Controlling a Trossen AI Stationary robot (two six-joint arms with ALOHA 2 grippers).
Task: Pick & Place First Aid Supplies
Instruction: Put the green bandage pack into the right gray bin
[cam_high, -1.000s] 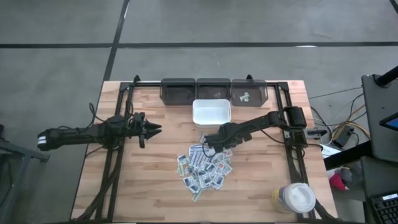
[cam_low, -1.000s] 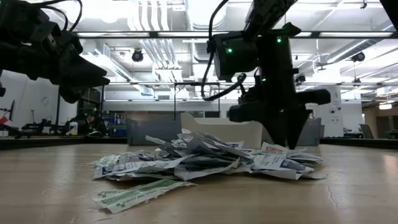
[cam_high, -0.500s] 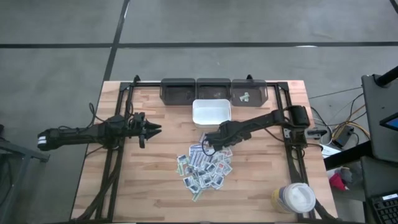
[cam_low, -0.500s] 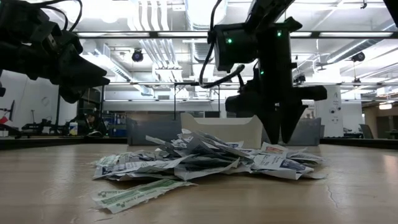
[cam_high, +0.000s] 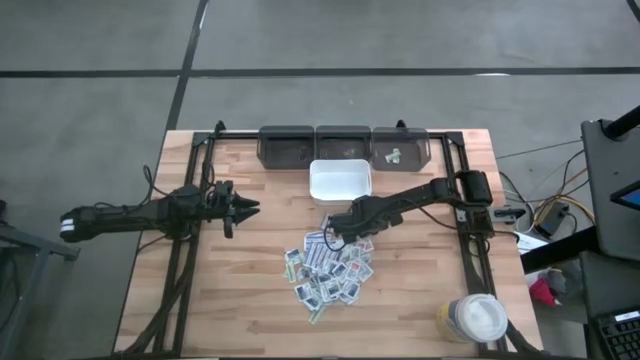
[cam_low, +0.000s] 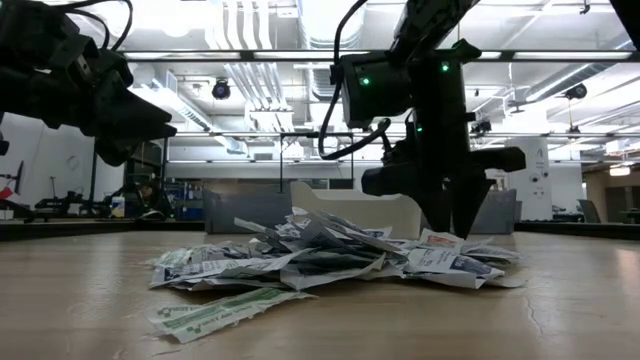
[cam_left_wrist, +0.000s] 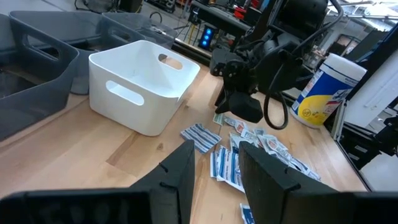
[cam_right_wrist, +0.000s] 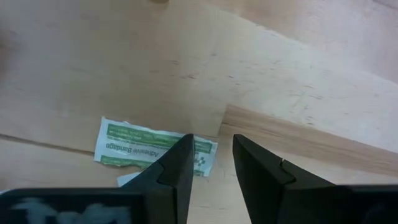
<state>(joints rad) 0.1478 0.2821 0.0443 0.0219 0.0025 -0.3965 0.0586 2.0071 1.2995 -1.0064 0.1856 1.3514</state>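
From overhead we look straight down on the whole table (cam_high: 250, 300); low down we face level across it (room behind). Each wrist camera peers close past its fingers. All share the packet pile (cam_high: 328, 268).

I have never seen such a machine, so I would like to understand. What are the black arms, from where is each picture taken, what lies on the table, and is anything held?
These are two robot arms at a wooden table. One picture looks straight down from above, one looks level across the table, and two come from cameras on the arms' wrists.

In the middle lies a pile of first aid supplies, small flat packets. Behind it stands a white tray, then three grey bins. A round jar stands at a near corner.

The right end effector points down at the pile's far edge, open, just above a green-printed bandage packet. It holds nothing. The left end effector waits open to the side, also empty.
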